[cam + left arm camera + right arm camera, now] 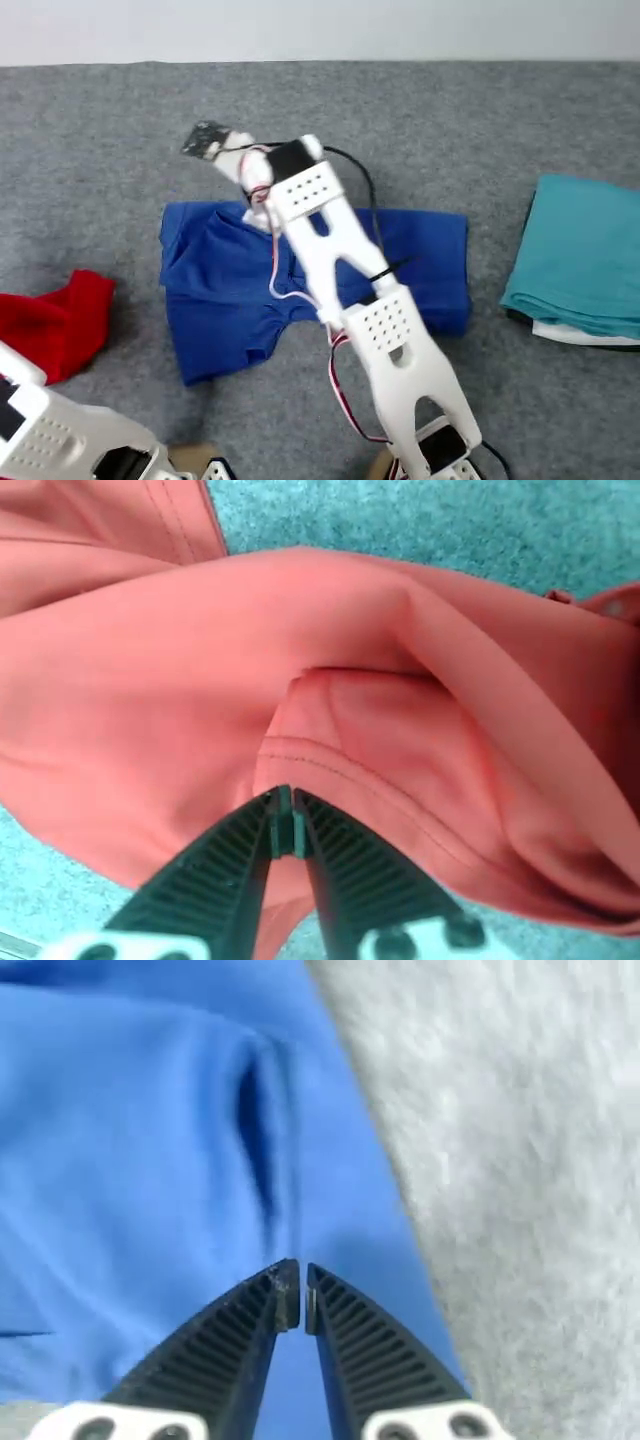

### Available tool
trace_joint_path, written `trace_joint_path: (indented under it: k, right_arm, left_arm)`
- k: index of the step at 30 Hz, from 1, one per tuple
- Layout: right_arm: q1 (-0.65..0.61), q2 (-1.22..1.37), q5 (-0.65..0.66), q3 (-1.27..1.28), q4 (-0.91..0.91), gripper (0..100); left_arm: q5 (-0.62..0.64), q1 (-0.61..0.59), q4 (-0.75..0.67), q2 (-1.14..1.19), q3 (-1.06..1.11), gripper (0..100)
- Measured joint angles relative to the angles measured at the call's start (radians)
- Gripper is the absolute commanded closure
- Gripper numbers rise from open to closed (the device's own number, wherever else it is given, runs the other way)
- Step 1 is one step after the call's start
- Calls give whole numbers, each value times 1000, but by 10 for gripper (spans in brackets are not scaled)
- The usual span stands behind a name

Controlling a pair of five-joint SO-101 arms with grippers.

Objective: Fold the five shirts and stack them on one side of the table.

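The grey table carries the blue shirt at its middle, partly folded and rumpled, with the right arm stretched over it. A teal-topped stack sits toward the high view's right edge, and the red shirt is bunched at its left. The right gripper hangs over blue cloth near the shirt's edge, fingers almost together, seemingly gripping a thin layer of it. The left gripper has its fingers pressed together above red cloth. A pinch that catches just one layer would likely drag the fold askew. The high view places the shirts, while the wrist views add fingertips and creases.
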Motion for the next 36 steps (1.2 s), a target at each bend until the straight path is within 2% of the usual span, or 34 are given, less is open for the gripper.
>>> trace_joint_path:
  k: [7, 12, 15, 22, 28, 36]
  right_arm:
    - [-98, 17, 2, -14, 5, 973]
    - [-164, 15, -5, -14, 98, 971]
    - [-187, -15, -71, 18, 98, 969]
    - [-273, -262, -91, 361, 100, 969]
    - [-278, -377, -100, 669, 100, 969]
    - [-278, -319, -143, 726, 32, 970]
  left_arm:
    - [0, 0, 0, 0, 0, 993]
    - [0, -20, -17, -80, 0, 993]
    - [0, -46, -41, -130, 0, 992]
    - [0, -57, -58, -144, 0, 992]
    - [0, -57, -58, -144, 0, 992]
    - [0, -57, -58, -144, 0, 992]
